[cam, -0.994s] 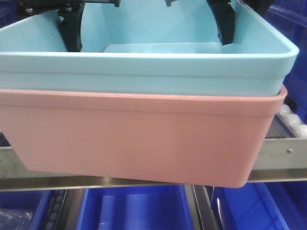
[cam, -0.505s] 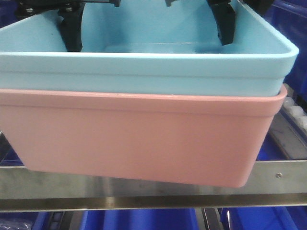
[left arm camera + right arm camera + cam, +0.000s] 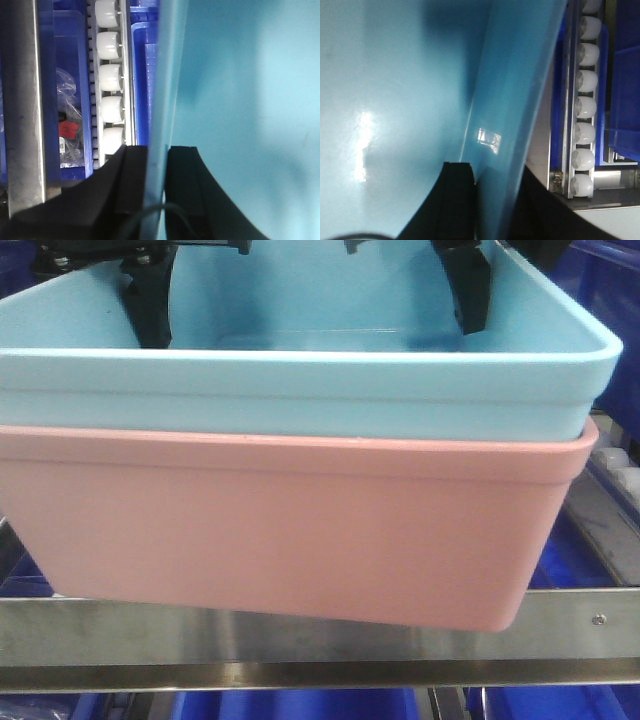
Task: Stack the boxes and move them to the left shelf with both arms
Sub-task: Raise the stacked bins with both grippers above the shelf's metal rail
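blue box (image 3: 240, 100) wall between left pincer (image 3: 156, 185) fingers

One bin (image 3: 300, 390) sits nested inside another bin (image 3: 290, 530), the pair in front of the shelf's front bar (image 3: 320, 635). The left gripper (image 3: 155, 185) straddles the upper bin's wall, jaws either side; the right gripper (image 3: 492, 200) likewise. Outboard of each set of jaws runs a row of rollers (image 3: 110, 75); more bins (image 3: 300, 705) apparently lie below.
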{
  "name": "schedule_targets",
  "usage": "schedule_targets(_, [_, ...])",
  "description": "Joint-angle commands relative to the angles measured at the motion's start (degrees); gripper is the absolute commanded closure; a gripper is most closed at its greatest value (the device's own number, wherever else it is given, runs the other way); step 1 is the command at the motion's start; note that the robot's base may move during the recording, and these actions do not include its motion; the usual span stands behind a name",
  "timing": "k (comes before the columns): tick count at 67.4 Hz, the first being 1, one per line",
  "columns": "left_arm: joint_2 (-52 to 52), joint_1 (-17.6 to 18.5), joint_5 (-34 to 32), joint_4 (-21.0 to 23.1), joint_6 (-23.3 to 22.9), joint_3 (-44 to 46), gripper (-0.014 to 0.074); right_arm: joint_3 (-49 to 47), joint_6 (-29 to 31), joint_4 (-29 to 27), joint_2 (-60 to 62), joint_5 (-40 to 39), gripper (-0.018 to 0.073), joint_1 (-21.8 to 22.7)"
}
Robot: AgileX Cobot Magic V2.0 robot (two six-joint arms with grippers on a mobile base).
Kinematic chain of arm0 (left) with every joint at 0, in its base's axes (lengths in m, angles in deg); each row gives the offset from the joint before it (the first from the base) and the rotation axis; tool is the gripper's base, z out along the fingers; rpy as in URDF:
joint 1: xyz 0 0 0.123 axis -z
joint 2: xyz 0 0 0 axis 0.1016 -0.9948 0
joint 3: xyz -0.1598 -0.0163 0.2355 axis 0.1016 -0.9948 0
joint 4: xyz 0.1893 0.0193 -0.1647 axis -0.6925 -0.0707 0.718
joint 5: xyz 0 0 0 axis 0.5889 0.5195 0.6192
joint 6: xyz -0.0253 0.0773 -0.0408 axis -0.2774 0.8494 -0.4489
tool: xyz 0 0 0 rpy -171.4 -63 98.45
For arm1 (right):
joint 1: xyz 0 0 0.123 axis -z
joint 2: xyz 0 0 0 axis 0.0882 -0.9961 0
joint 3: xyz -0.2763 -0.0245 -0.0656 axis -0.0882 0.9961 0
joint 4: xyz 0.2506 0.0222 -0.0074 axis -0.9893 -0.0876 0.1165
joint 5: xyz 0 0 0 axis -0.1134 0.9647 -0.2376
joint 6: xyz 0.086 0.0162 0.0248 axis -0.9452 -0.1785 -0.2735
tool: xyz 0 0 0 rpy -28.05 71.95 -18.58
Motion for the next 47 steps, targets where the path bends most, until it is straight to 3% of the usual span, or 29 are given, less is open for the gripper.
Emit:
schedule_targets(1, [2.64, 2.01, -10.63, 3.97, -0.85, 2.66, 0.0608, -2.58, 1.28, -2.47, 2.42, -8.94, 0.0503, -1.48])
schedule_targets(34, [2.64, 2.01, -11.39, 3.97, -0.85, 2.66, 0.0608, -2.58, 1.28, -2.47, 2.42, -9.20, 0.0503, -1.48])
schedule_targets(47, [2.64, 1.90, -11.50, 0.01, -0.72, 2.66, 0.0608, -2.95, 3.81, -2.42, 2.42, -11.73, 0.0503, -1.48])
